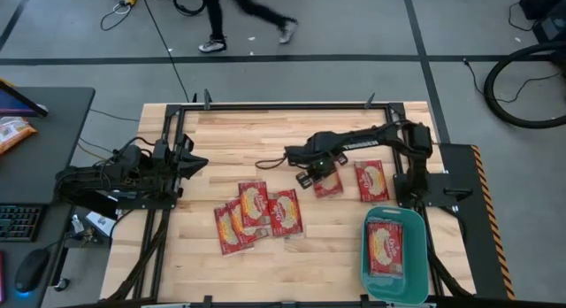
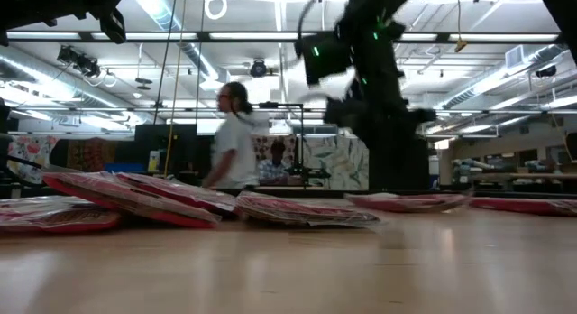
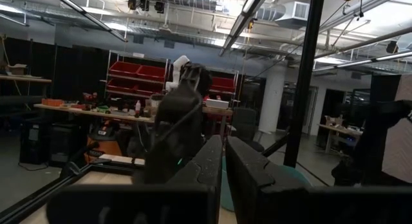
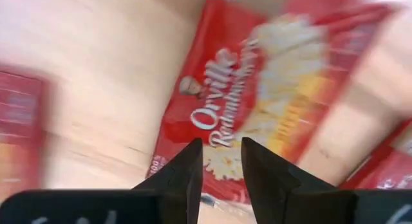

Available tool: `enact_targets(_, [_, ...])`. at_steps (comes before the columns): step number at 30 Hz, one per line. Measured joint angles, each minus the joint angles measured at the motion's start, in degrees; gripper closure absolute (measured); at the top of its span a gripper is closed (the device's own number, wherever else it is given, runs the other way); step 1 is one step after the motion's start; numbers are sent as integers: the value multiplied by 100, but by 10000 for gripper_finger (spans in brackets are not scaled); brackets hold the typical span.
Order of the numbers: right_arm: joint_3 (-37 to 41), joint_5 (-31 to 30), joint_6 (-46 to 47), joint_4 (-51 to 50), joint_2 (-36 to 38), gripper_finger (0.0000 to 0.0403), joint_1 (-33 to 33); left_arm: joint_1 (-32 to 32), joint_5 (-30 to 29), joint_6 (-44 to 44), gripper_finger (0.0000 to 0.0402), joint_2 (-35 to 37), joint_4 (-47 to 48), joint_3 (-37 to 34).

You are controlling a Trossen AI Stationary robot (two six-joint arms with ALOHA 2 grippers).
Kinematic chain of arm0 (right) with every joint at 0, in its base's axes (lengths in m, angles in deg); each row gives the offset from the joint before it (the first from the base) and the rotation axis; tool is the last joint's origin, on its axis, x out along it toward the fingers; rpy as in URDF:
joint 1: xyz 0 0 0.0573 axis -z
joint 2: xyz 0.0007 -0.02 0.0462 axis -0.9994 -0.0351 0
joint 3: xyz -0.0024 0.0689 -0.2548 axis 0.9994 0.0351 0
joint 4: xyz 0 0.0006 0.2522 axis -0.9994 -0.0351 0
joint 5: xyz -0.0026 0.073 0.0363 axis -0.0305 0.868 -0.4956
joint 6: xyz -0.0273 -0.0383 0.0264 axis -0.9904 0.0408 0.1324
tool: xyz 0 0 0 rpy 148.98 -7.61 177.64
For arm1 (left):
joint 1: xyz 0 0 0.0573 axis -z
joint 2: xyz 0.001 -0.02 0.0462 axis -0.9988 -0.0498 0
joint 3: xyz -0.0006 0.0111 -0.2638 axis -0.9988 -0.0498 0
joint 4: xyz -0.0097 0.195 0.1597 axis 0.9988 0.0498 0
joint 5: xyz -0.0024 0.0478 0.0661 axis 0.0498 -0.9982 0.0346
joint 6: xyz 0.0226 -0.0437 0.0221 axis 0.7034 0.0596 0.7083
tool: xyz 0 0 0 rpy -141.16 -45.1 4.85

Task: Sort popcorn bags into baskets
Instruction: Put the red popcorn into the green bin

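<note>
Nearest the table's front edge, down at about five o'clock on the table [image 1: 292,264], sits the teal basket [image 1: 368,264] with one red popcorn bag [image 1: 385,246] lying flat inside it. Toward seven o'clock of the table's middle a cluster of overlapping bags [image 1: 252,215] is fanned out on the wood, four as far as I can count; from table height they show as low red slabs stacked at slants. Further in, around three o'clock, two more bags lie side by side: one [image 1: 372,180] in the clear, the other [image 1: 328,184] partly under the right hand [image 1: 309,174], which hangs just above it. Its wrist camera shows that packet's [image 4: 257,102] white script lettering, reading "Orville" with "Redenbacher" partly legible below, over a yellow-white popcorn picture, and the hand's two dark fingers [image 4: 183,176] held a narrow gap apart with nothing between them. The left hand [image 1: 196,162] waits at nine o'clock by the table's edge, its fingers nearly together and empty. Beyond the table a person [image 2: 234,138] in a white top walks across the room.
</note>
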Motion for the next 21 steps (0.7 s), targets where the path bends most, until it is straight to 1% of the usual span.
enact_targets(2, [-282,-433,-54,-50,9,295,-252,-1,0,-1,374,-2,0,-1])
enact_targets(4, [-413,-929,-465,-1,9,298,-590,-1,-1,-1,374,0,-1,-1])
enact_targets(6, [-441,-1354,-795,156,9,300,-974,-2,2,0,374,-1,0,-1])
enact_targets(10, [-317,-2085,-770,470,7,300,-1568,-1,1,-1,374,0,0,0])
enact_targets(12, [-243,-2182,-748,689,7,297,-1774,-2,0,0,374,-2,-2,0])
enact_targets(14, [-134,-2189,-530,885,7,292,-1918,-2,2,0,374,-1,1,-1])
enact_targets(17, [61,-2184,-107,998,7,282,-2048,-2,2,-1,374,0,1,-1])
enact_targets(21, [324,-2191,165,1076,7,259,-2139,-2,2,0,374,-2,0,-2])
